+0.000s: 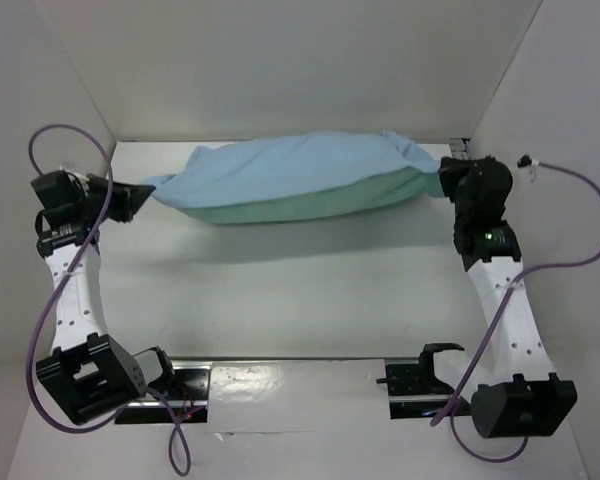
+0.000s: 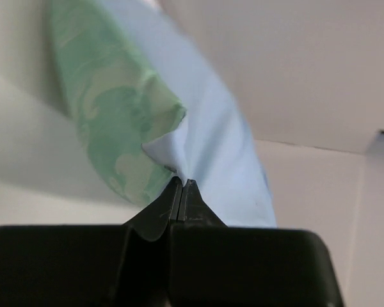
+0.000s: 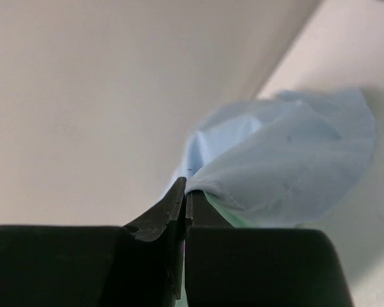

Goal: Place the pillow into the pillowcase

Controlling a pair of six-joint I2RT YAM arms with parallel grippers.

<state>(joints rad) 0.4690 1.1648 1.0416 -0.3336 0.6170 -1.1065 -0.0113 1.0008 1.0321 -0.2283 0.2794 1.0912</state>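
Observation:
The pillowcase [image 1: 300, 175], pale blue on top and teal-green underneath, stretches plump and bulging across the back of the table between both arms. My left gripper [image 1: 146, 190] is shut on its left corner, and in the left wrist view the gripper [image 2: 182, 183] pinches the cloth [image 2: 211, 141] where the green and blue sides meet. My right gripper [image 1: 443, 173] is shut on the right end, with a fold of the blue cloth [image 3: 288, 173] clamped between the gripper [image 3: 185, 190] tips. No white pillow shows; it is hidden or out of view.
White walls [image 1: 280, 60] close in the back and both sides. The white table [image 1: 300, 290] lies below the cloth. A shiny metal rail [image 1: 300, 385] runs along the near edge between the arm bases. Purple cables [image 1: 55, 300] loop beside each arm.

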